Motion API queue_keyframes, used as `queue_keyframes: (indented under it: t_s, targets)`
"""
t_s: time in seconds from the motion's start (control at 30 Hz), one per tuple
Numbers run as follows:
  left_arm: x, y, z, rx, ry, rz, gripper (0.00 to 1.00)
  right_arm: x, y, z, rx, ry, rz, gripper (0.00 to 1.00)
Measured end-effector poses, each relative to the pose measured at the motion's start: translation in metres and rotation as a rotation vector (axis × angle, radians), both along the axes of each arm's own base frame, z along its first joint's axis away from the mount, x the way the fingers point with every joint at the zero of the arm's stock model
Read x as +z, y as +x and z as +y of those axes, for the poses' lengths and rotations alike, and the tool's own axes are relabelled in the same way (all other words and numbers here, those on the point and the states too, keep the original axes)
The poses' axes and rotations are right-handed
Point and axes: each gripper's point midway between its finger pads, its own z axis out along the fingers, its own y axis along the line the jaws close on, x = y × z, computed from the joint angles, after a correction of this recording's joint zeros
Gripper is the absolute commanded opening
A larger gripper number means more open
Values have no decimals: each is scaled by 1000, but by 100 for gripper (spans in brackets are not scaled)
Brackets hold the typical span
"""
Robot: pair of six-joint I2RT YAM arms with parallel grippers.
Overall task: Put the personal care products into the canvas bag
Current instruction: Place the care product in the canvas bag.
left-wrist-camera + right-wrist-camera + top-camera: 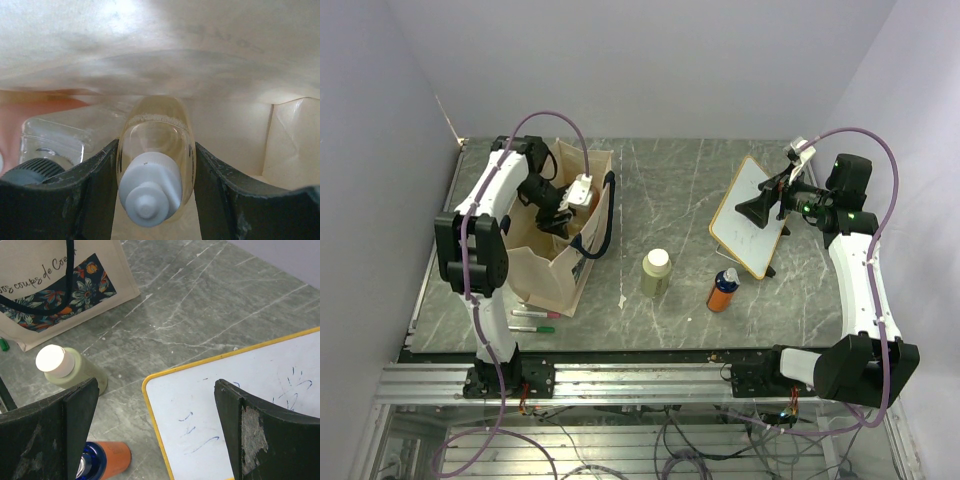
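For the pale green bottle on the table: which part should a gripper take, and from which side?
Grip the pale green bottle around its round body just below the cream cap, coming down from above. It appears to stand upright, apart from the canvas bag and orange bottle, leaving both its sides free.

Inside the canvas bag (552, 278), fabric walls press close around the left gripper (156, 165), its jaws filled by the amber bottle (155, 125). A clear bottle (55, 140) crowds one finger, perhaps touching. Open table (670, 190) surrounds the pale green bottle (656, 273) and orange bottle (723, 291); the whiteboard (740, 245) flanks them.
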Motion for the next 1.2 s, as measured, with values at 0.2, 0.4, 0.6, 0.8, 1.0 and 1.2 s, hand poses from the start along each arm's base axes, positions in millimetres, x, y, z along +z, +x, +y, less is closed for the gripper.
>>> queue_keyframes:
  t_s: [0.2,0.4,0.6,0.8,1.0,1.2]
  targets:
    - [-8,0,0,21,-3,3,29,0,0,0,-2,-1,0,100]
    - [-9,0,-1,24,-8,2,44,-1,1,0,-2,-1,4,100]
    - [-8,-1,-1,29,-7,3,65,-1,1,0,-2,-1,4,100]
    - [-3,-1,0,58,2,1,88,-2,2,-2,-10,-7,3,100]
    - [21,0,2,95,2,-71,93,-3,1,-3,-12,-14,4,100]
    - [45,1,4,126,-1,-154,93,-5,-1,-2,-4,-19,12,99]
